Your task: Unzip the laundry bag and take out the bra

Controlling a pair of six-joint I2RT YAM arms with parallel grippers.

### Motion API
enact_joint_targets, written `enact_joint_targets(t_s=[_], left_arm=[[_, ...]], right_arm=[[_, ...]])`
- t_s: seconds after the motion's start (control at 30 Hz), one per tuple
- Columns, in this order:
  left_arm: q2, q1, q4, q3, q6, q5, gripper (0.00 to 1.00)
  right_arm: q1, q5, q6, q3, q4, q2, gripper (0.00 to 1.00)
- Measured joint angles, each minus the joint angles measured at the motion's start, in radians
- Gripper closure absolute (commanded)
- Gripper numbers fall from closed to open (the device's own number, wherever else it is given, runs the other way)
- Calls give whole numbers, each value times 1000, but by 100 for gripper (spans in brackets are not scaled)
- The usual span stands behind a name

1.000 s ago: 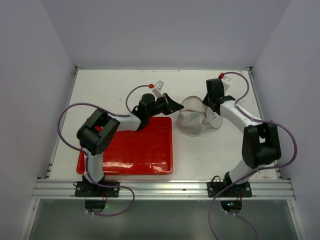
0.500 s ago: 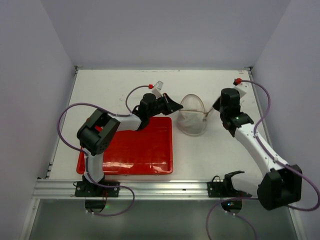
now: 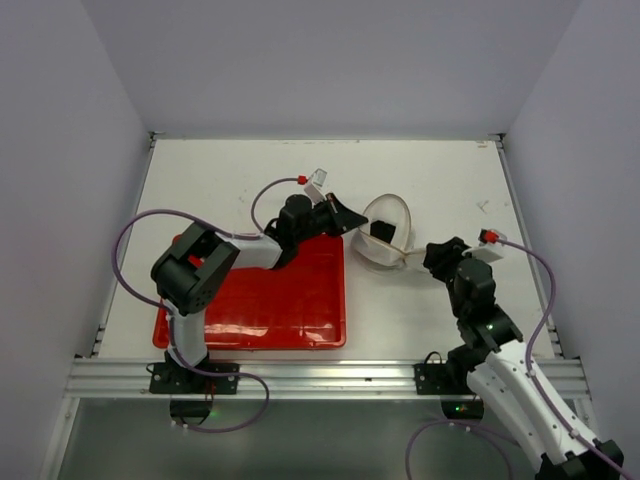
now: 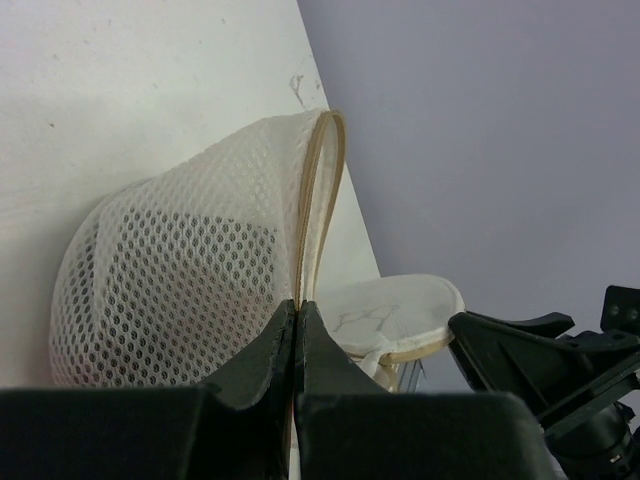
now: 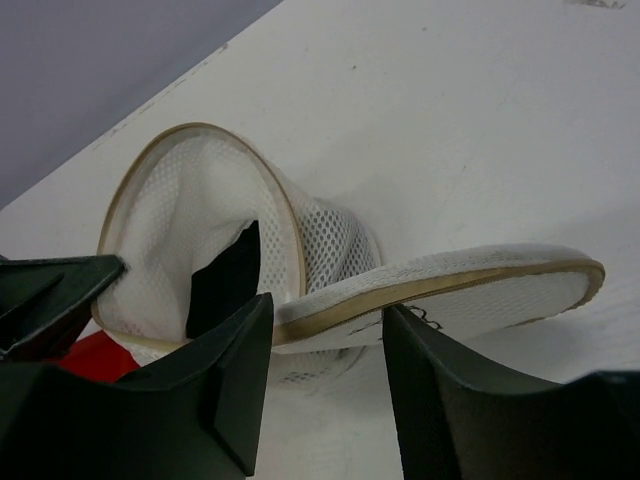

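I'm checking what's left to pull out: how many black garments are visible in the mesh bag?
1: the bra lies inside the laundry bag, showing through its open mouth; others could be hidden behind it.

A white table [image 3: 250,170] is enclosed on three sides by a back wall [image 3: 330,70], a left wall [image 3: 60,200] and a right wall [image 3: 590,150], all plain and pale lilac-grey. The near edge is bounded by an aluminium rail [image 3: 330,378]. Even, diffuse lighting is provided; only soft shadows are cast.
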Motion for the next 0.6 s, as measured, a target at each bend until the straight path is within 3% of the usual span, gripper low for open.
enact_joint_targets(t_s=[0.1,0.23,0.4,0.6], left_arm=[[-13,-11,18,-13,5,0,100],[-16,-19,32,-14,17,-1,100],[-16,-21,35,-14,26,-1,100],[-16,-18,33,-14,43,-5,100]], right_arm=[[0,-27,24,-7,-37,-79,40],[0,-124,61,-7,-50,-129,41],[2,-276,55,10,-56,-80,39],[5,-243,-70,152,-90,-1,48]])
